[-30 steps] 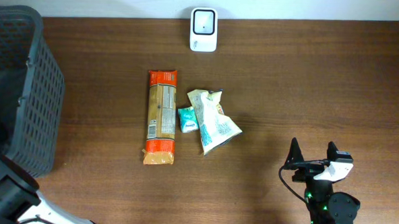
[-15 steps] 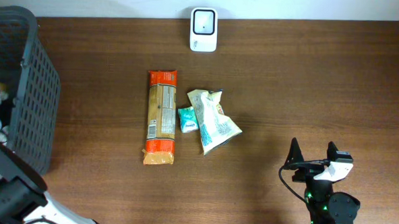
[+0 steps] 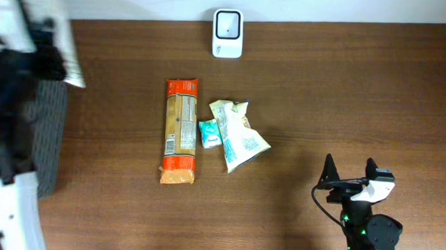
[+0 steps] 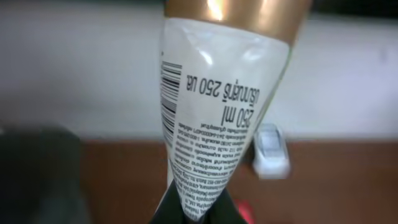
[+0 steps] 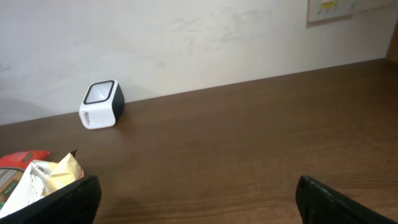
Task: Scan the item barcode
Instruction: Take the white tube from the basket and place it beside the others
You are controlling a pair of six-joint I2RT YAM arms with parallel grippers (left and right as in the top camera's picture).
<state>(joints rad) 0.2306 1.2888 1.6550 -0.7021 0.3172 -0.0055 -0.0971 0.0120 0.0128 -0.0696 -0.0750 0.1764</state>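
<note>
The basket point(image 3: 50, 140) sat at your left. Raised near it, your left gripper point(image 4: 194, 208) pinched the tube point(image 4: 217, 106) by its crimped end. Mid-table lay the orange packet point(image 3: 180, 131) and pouch point(image 3: 237, 137), the scanner point(image 3: 228, 33) at the far edge, and the sachet point(image 3: 209, 133) between packet and pouch. Your right gripper point(image 3: 350, 172) stood spread.

Dark brown wooden tabletop point(image 3: 322, 92). At its left edge, a grey mesh basket point(image 3: 50, 140), mostly hidden. Near the middle, a long pack point(image 3: 180, 129) with orange ends; lies flat, running front to back. Just right of it, a small green sachet point(image 3: 209, 133), close enough that contact cannot be told. Right of the sachet and against it, a crumpled white-and-green bag point(image 3: 239, 137); lies tilted, wider end toward the near right. Behind the tabletop, a pale wall point(image 5: 186, 37) with faint scuffs. High at its right, a white plate point(image 5: 336, 9), cut off by the frame edge.
</note>
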